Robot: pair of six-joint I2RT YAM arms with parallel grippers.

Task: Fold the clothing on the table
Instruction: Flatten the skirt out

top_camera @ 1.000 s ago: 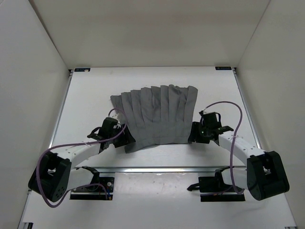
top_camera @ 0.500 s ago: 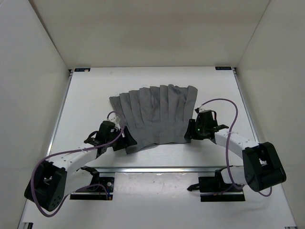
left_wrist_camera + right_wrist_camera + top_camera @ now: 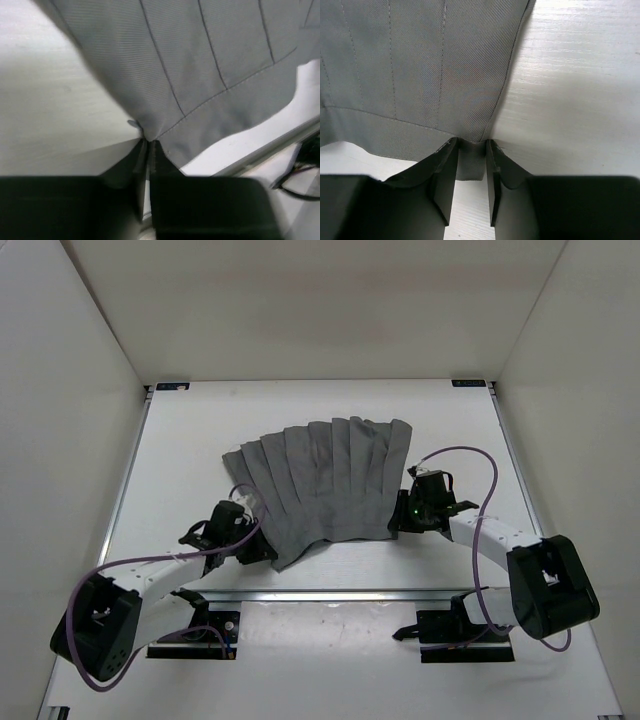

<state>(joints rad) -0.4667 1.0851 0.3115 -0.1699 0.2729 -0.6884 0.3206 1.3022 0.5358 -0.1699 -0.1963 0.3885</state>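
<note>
Clothing [image 3: 325, 480]: dark grey, pleated, fan-shaped, lay flat around the middle of the bench [image 3: 180, 440]. The wide hem pointed at the bench's far edge and the narrower end at its near edge. Pleat ridges ran near-to-far, splaying toward the bench's far-left.

The corner closest to the bench's near-left stuck out in a point toward the near edge rail. Left fingers [image 3: 127, 165] were pinched together on that corner, with almost no gap and stitched hem cloth caught between the tips.

Right fingers [image 3: 440, 165] sat at the corner toward the bench's near-right, low over the bench top. They stood apart with a tab of cloth filling the gap between them. Couldn't tell whether they had clamped it or only straddled it.
</note>
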